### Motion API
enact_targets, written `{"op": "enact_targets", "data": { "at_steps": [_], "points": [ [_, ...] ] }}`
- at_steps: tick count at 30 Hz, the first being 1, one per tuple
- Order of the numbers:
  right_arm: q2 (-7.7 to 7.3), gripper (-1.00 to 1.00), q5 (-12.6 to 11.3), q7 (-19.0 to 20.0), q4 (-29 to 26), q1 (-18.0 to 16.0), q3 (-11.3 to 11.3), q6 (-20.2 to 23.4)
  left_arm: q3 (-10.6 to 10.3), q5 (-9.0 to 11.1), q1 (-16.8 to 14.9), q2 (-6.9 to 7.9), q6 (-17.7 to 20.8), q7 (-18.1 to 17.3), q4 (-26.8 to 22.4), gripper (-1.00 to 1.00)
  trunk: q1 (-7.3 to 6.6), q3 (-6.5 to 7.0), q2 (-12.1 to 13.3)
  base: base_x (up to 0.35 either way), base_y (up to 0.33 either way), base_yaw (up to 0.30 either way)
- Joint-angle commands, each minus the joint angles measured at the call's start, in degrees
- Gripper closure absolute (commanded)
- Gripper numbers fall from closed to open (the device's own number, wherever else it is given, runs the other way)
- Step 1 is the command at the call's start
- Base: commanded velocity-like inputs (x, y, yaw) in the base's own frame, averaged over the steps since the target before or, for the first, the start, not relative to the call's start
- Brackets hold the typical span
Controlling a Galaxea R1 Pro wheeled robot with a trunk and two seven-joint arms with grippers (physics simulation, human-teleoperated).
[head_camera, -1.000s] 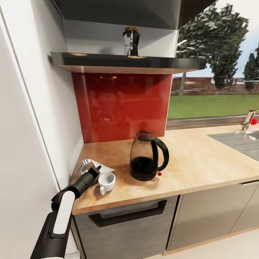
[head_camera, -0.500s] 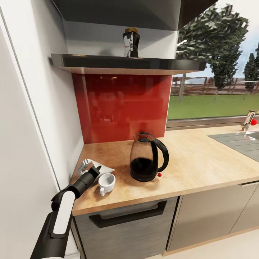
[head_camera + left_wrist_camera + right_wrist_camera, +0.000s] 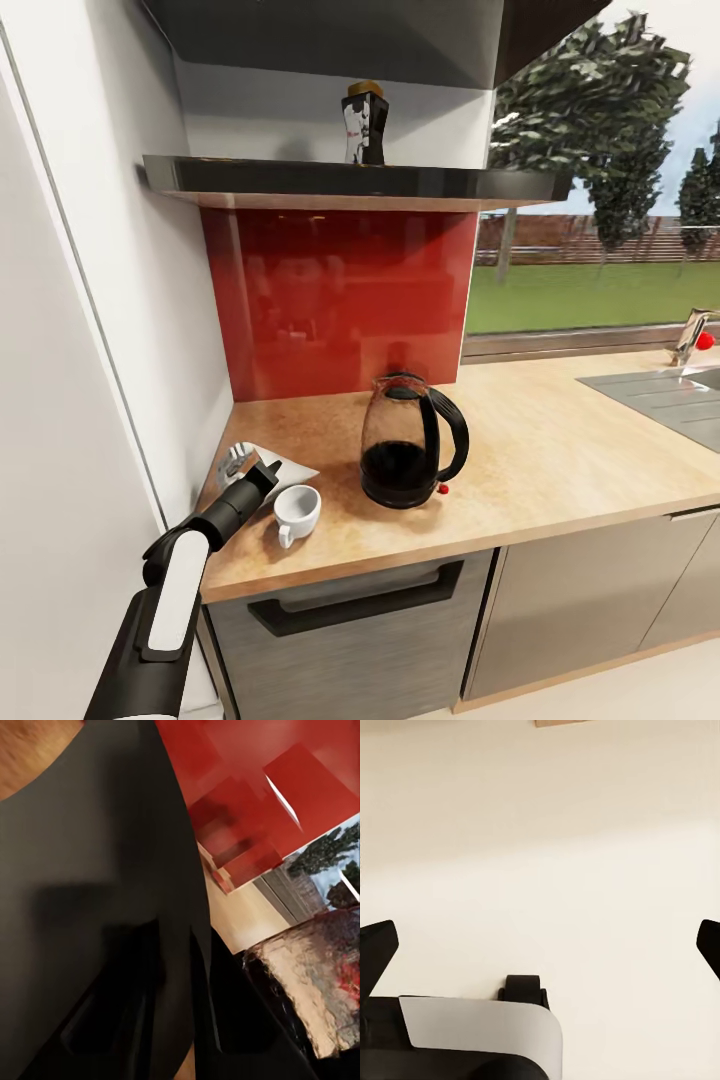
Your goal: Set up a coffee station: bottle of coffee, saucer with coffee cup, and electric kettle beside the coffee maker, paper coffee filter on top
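Right at the tip of the left gripper [image 3: 243, 462] is the filter [image 3: 283, 466], a thin white sheet held above the counter [image 3: 560, 450] in the corner by the wall. You cannot see how this gripper is holding the filter, because the arm covers its fingers in the head view. Just beside the gripper, on the side away from the wall, sits the cup [image 3: 297, 510], standing up with its handle toward the counter's front edge. It is close to the black wrist but does not seem to touch it. A bit farther out from the gripper, past the cup, stands the kettle [image 3: 408, 441], dark glass with a black handle and a small red switch low on its base. It is upright and apart from the cup. High above the gripper, on the dark shelf [image 3: 360, 181] over the red wall panel [image 3: 340, 295], stands the bottle [image 3: 365, 124], black with a yellow cap, well away from both arms. Far off to the other end of the counter are the sink [image 3: 665, 395] and a tap [image 3: 692, 335]. The left wrist view is mostly a dark blurry shape, with the kettle [image 3: 315, 990] close by and some red wall behind. The right gripper [image 3: 540, 949] has its two black fingers spread wide with nothing between them, over a plain pale floor [image 3: 540, 855].
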Motion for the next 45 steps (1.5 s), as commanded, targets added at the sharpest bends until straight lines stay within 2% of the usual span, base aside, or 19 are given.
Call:
{"op": "enact_targets", "data": {
  "at_steps": [1,45],
  "points": [
    [-0.01,-1.00,0.2,0.0,0.0,0.0,0.0,-0.2,0.2,-0.1,-0.1,-0.07,0.4,-0.2,0.0,1.00,0.00,-0.06,0.0,0.000,0.000,0.000],
    [-0.01,-1.00,0.2,0.0,0.0,0.0,0.0,-0.2,0.2,0.0,-0.1,-0.07,0.4,-0.2,-0.1,1.00,-9.45,7.66,17.2,0.000,0.000,0.000]
  ]
}}
